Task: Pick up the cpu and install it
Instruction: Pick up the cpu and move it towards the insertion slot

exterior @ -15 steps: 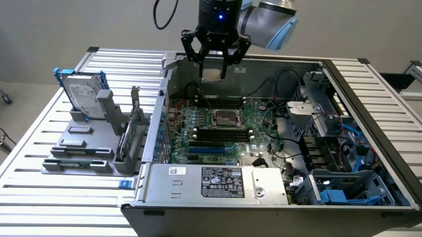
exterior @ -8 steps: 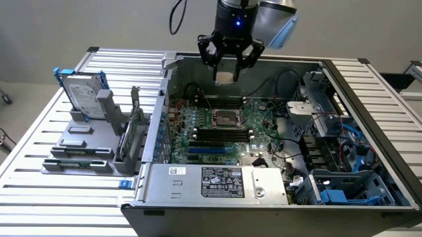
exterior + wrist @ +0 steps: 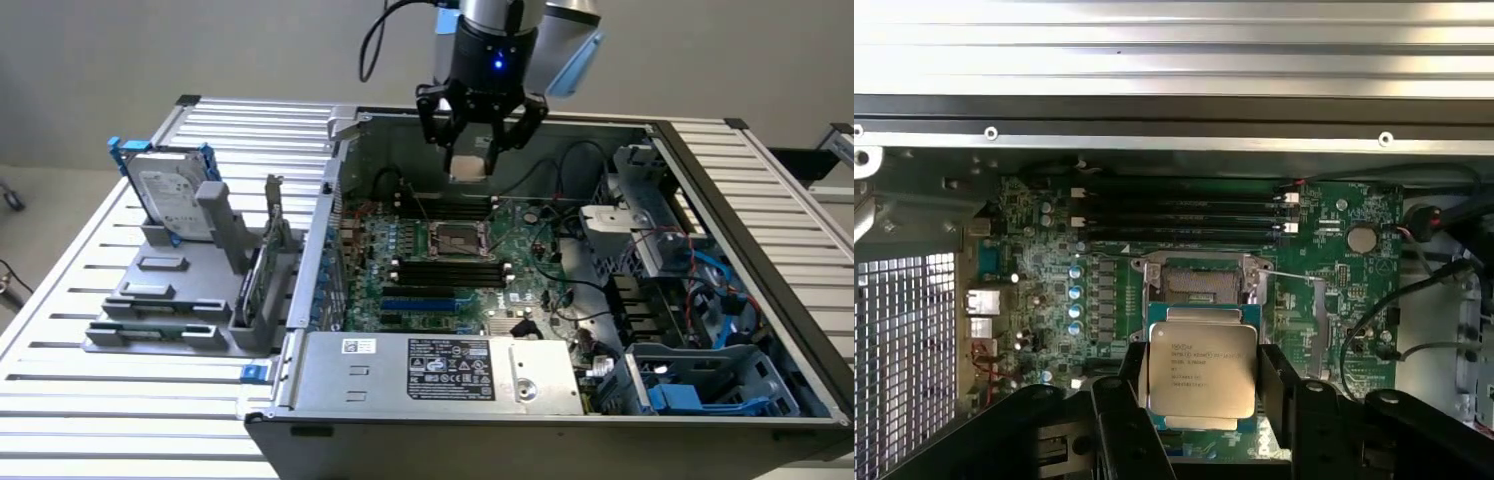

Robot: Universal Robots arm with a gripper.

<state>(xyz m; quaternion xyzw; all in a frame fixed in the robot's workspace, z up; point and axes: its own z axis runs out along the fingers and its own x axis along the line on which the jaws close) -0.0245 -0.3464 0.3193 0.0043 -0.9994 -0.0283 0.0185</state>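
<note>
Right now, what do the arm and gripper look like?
The gripper is black, with chunky fingers and a small blue light on its body. The arm above it is silver-grey metal with a pale blue joint cap. A black cable loops beside it.

The fingers (image 3: 1282, 392) of the gripper (image 3: 1202, 385) grip the cpu (image 3: 1201, 372) and cover its two side edges. The print on its metal top is too small to read, and the chip hides part of the socket (image 3: 1204, 283) frame. In the exterior view the arm (image 3: 501, 30) is cut off by the upper edge and the computer case (image 3: 534, 445) by the lower edge. The labels on the hard drive (image 3: 171, 190) and the power supply (image 3: 441, 370) are too small to read.
</note>
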